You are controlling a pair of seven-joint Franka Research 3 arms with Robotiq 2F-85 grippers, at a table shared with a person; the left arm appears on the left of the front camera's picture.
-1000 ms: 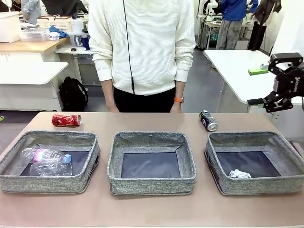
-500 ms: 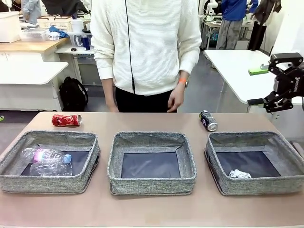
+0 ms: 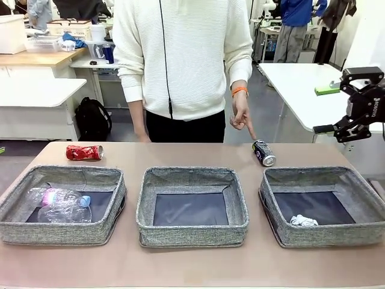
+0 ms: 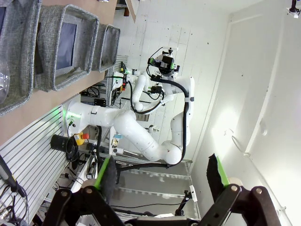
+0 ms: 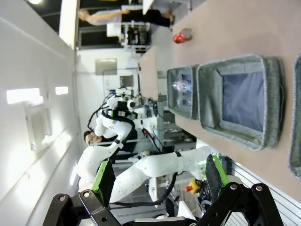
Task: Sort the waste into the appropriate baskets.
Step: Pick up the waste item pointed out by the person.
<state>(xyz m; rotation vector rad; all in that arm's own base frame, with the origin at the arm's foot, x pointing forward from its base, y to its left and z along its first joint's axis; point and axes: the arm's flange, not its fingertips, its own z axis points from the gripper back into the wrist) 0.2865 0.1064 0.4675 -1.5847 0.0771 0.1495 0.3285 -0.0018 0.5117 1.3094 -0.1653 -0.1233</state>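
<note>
Grey baskets [image 3: 192, 232], three, two bottles [image 3: 60, 205], red can [image 3: 84, 152], black can [image 3: 264, 153], one wad [image 3: 303, 221]

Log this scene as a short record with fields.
Left basket: clear bottles
Middle basket: empty
Right basket: paper wad
Table, far edge: red can at left, black can at right
Person: hand points down at black can
Left gripper: open, holds nothing
Right gripper: open, holds nothing
</note>
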